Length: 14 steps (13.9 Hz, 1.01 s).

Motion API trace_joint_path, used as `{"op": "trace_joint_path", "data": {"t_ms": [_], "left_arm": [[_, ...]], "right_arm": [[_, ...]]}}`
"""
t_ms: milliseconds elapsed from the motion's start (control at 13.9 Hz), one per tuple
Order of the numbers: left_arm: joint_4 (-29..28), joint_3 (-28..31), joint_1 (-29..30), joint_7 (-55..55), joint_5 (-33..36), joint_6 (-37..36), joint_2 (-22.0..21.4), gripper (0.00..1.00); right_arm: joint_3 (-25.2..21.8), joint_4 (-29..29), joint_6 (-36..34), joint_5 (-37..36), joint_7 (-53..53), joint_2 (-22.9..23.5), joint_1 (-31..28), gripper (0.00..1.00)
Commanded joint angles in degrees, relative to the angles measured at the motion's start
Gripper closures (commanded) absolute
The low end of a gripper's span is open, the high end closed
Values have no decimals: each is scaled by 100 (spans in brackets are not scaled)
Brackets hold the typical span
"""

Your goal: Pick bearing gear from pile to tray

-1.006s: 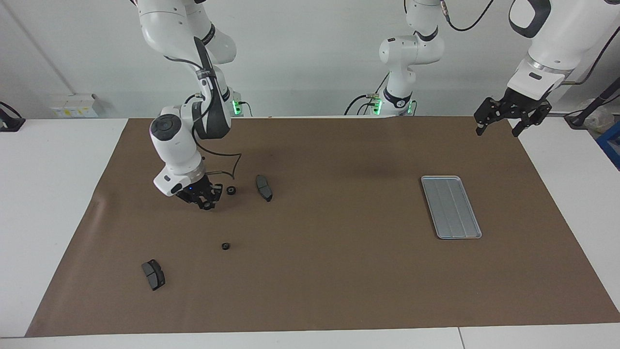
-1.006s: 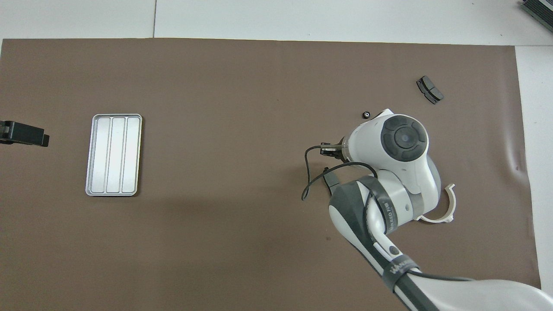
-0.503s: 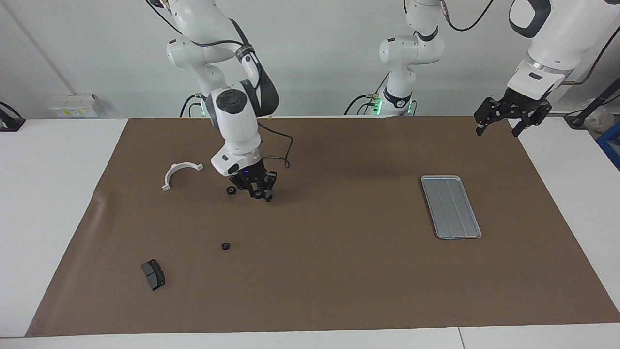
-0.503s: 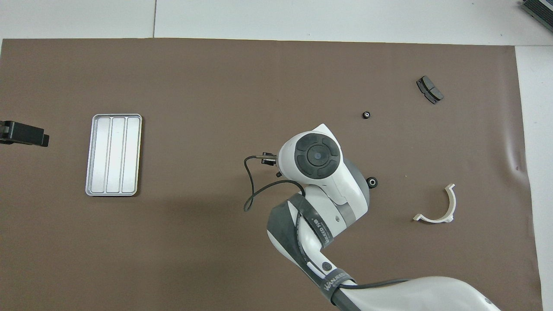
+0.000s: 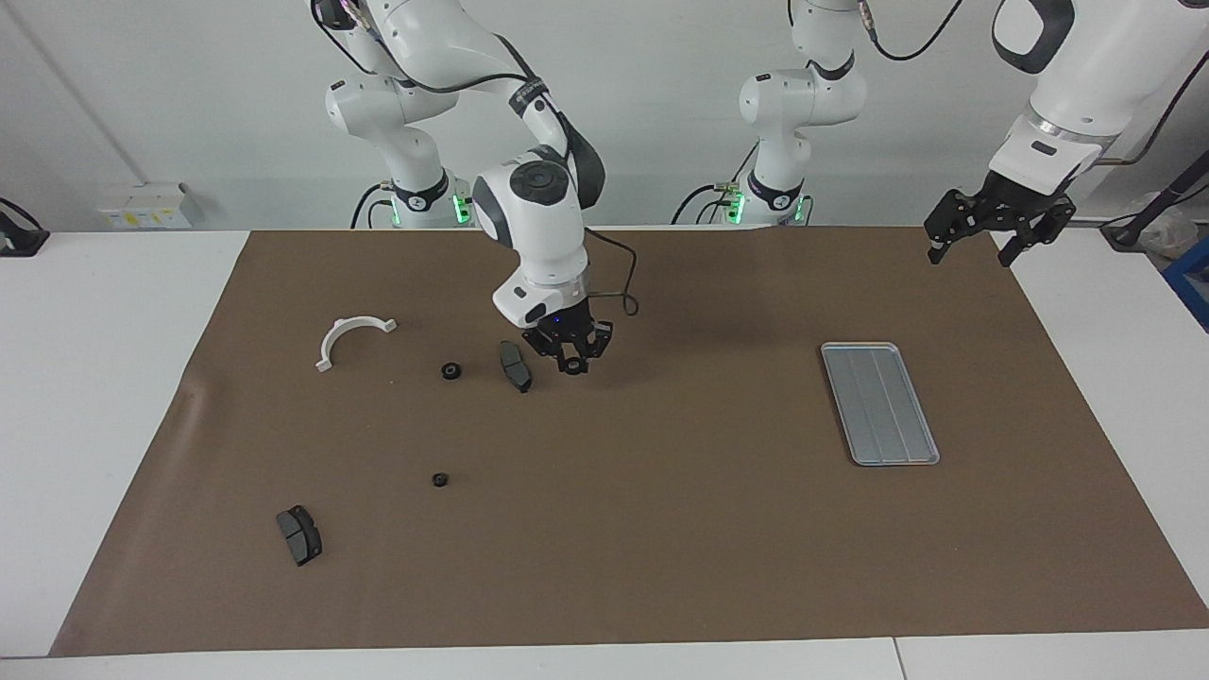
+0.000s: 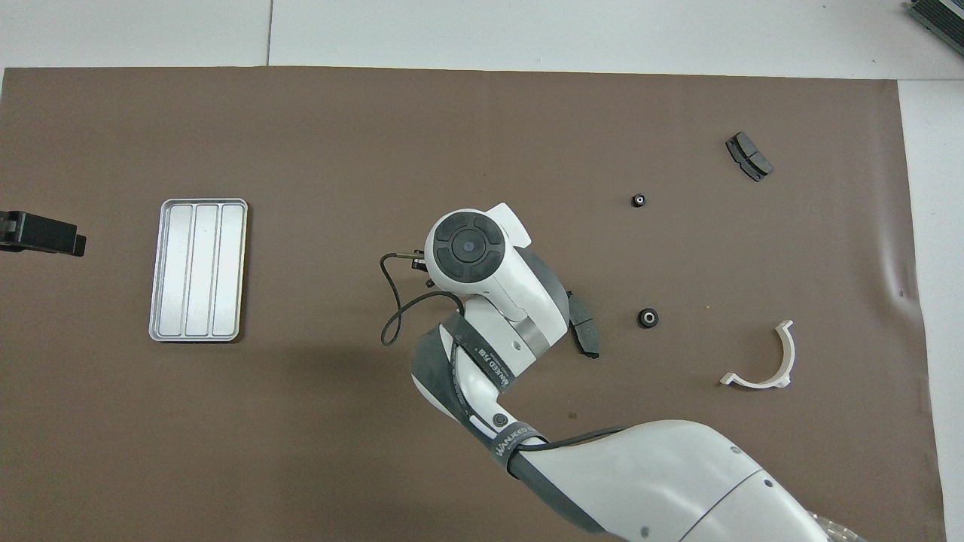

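Right gripper point(image 5: 572, 360) points down over the mat just beside a dark curved pad point(image 5: 515, 366); cannot tell whether it carries a ring. Left gripper point(image 5: 994, 232) waits raised at its table corner, fingers spread. Tray point(image 5: 879, 403) holds nothing visible. Pile rings point(image 5: 451, 370) point(image 5: 439, 480) lie scattered toward the right arm's end

Looks like a robotics lab: two white arms bolted along a white table point(image 5: 94, 397), brown mat point(image 5: 661, 548), bare walls.

Bare brown mat point(image 5: 718, 397) between right gripper point(image 5: 570, 357) and tray point(image 5: 879, 403).
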Motion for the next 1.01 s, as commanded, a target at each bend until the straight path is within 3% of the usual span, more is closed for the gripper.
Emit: {"op": "trace_joint_path", "data": {"t_ms": [0,72,144,359,575,934], "left_arm": [[-525,-1,-111,-145,102,196,-309,0],[-622,-62,-129,-371,102,241,-353,0],[-779,-123,-260,-748,94,276,-397,0],[-1114,-142,-1093,-2039,94,732,-345,0],[-1089,-142,-1972,-3226,50,1320,303,0],[-650,-133,-2545,-4161,-415,2348,1332,0]], "right_arm": [[-8,135,-71,-165,163,104,22,53],[-8,108,-106,-165,163,95,13,42],[-8,108,-150,-165,155,95,-4,22],[-8,134,-238,-165,172,51,-57,0],[-43,-373,-195,-174,-151,-395,-355,0],[-26,-2437,472,-139,-1363,-1810,-1268,0]]}}
